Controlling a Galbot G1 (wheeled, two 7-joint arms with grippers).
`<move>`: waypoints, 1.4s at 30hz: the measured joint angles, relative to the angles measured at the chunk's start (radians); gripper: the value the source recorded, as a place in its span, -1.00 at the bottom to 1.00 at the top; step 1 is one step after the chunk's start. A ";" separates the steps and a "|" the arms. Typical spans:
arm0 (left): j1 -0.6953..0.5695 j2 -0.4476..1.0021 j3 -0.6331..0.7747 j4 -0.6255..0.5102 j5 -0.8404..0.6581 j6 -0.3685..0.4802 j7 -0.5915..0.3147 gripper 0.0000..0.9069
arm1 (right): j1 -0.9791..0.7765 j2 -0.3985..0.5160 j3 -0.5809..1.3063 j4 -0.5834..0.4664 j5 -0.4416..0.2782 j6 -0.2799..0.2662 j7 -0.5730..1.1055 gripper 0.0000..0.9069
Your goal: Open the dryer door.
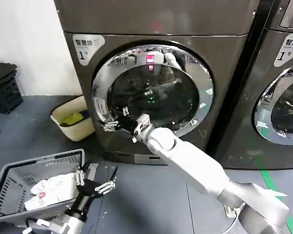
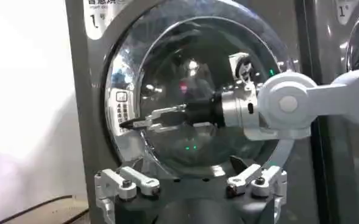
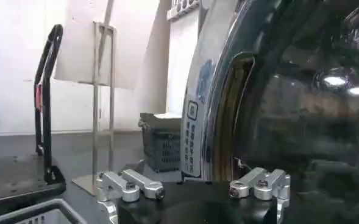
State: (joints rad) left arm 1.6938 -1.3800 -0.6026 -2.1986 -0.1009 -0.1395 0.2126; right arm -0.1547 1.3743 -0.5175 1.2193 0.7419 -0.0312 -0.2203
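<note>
The right arm is showing smooth white round links, thickening into a pale grey joint behind; a white ball-shaped wrist is sitting just behind the black right gripper, whose fingers are carrying silvery metal linkages. The left gripper is wearing a black body behind its silver finger links, each link showing dark round screws at its pivots.
</note>
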 joint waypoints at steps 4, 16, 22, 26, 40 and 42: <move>0.002 -0.001 0.000 -0.001 -0.001 -0.001 0.000 1.00 | 0.010 0.018 -0.003 -0.034 0.000 0.002 -0.018 1.00; 0.002 -0.003 -0.001 -0.002 -0.002 -0.003 0.000 1.00 | 0.030 0.045 -0.008 -0.092 0.000 0.005 -0.066 1.00; 0.001 -0.002 -0.002 -0.001 -0.003 -0.004 0.000 1.00 | 0.034 0.045 -0.008 -0.102 0.007 0.009 -0.096 1.00; 0.000 -0.002 -0.003 0.000 -0.004 -0.003 0.000 1.00 | 0.034 0.039 -0.010 -0.099 0.010 0.009 -0.113 1.00; -0.002 0.000 -0.006 0.001 -0.007 -0.002 0.000 1.00 | 0.008 -0.015 -0.043 0.007 0.039 -0.003 -0.156 1.00; -0.003 0.000 -0.007 0.001 -0.007 -0.002 0.000 1.00 | 0.003 -0.022 -0.045 0.032 0.041 -0.005 -0.155 1.00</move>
State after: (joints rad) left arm 1.6904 -1.3795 -0.6093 -2.1976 -0.1075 -0.1411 0.2128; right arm -0.1518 1.3521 -0.5629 1.2512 0.7834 -0.0360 -0.3758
